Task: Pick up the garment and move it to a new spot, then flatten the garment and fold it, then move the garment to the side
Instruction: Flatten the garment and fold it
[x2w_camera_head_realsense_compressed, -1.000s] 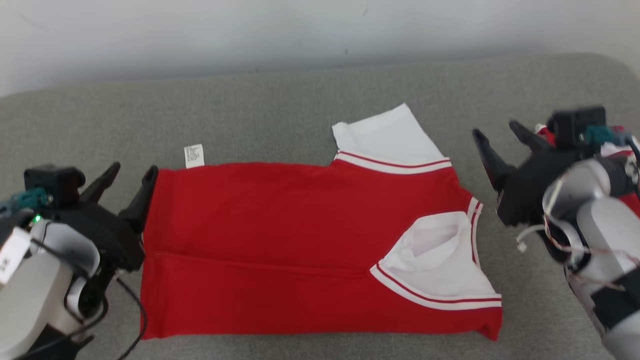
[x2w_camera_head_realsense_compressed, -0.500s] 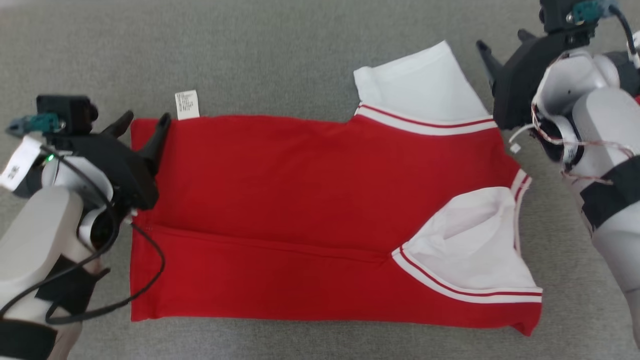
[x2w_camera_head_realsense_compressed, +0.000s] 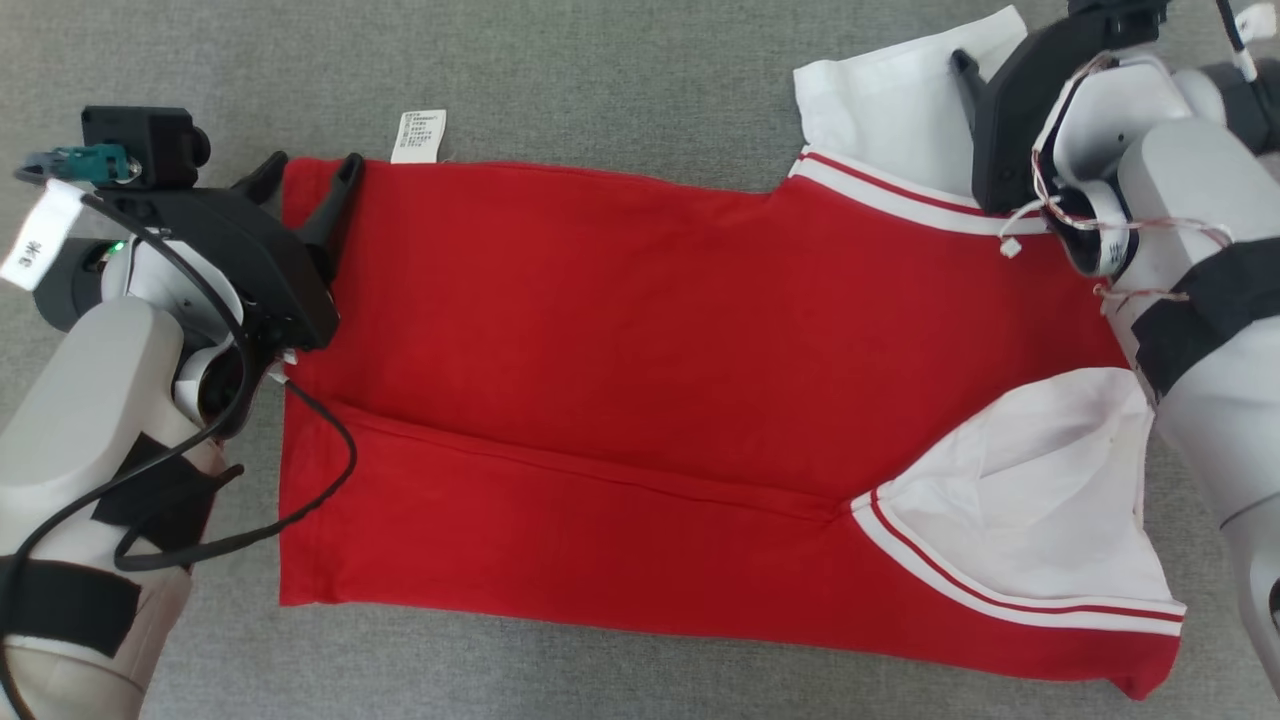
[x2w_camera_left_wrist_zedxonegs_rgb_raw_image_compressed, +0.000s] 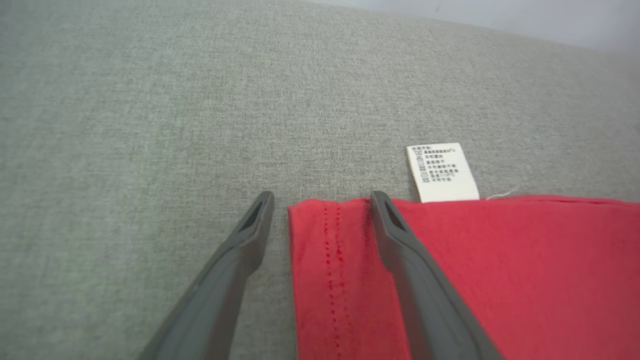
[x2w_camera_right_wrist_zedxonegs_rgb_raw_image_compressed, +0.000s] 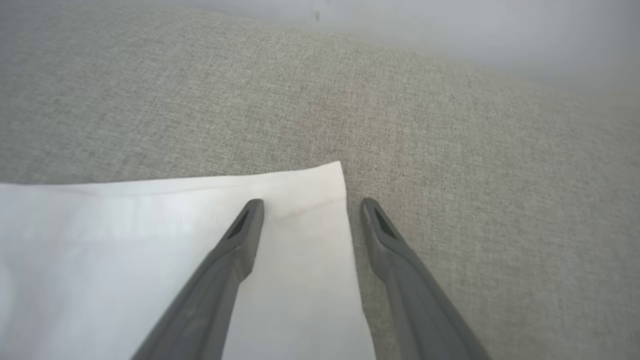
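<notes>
A red garment (x2w_camera_head_realsense_compressed: 640, 400) with white sleeves and red-and-white trim lies flat, folded lengthwise, on the grey fabric surface (x2w_camera_head_realsense_compressed: 620, 80). A white care label (x2w_camera_head_realsense_compressed: 418, 135) sticks out from its far edge. My left gripper (x2w_camera_head_realsense_compressed: 308, 175) stands open over the far left corner of the garment; in the left wrist view that gripper (x2w_camera_left_wrist_zedxonegs_rgb_raw_image_compressed: 322, 200) straddles the red corner (x2w_camera_left_wrist_zedxonegs_rgb_raw_image_compressed: 325, 240), with the label (x2w_camera_left_wrist_zedxonegs_rgb_raw_image_compressed: 442, 172) just to its right. My right gripper (x2w_camera_head_realsense_compressed: 988, 62) is open over the far white sleeve (x2w_camera_head_realsense_compressed: 880, 100); in the right wrist view it (x2w_camera_right_wrist_zedxonegs_rgb_raw_image_compressed: 312, 205) straddles the sleeve's corner (x2w_camera_right_wrist_zedxonegs_rgb_raw_image_compressed: 310, 225).
The near white sleeve (x2w_camera_head_realsense_compressed: 1040, 510) lies folded over the garment at the lower right. Grey fabric surrounds the garment on all sides. A pale wall (x2w_camera_right_wrist_zedxonegs_rgb_raw_image_compressed: 450, 30) rises beyond the surface's far edge in the wrist views.
The head camera has tilted down and closer. Both grippers have moved forward: the left onto the garment's far left corner, the right from beside the garment onto the far white sleeve.
</notes>
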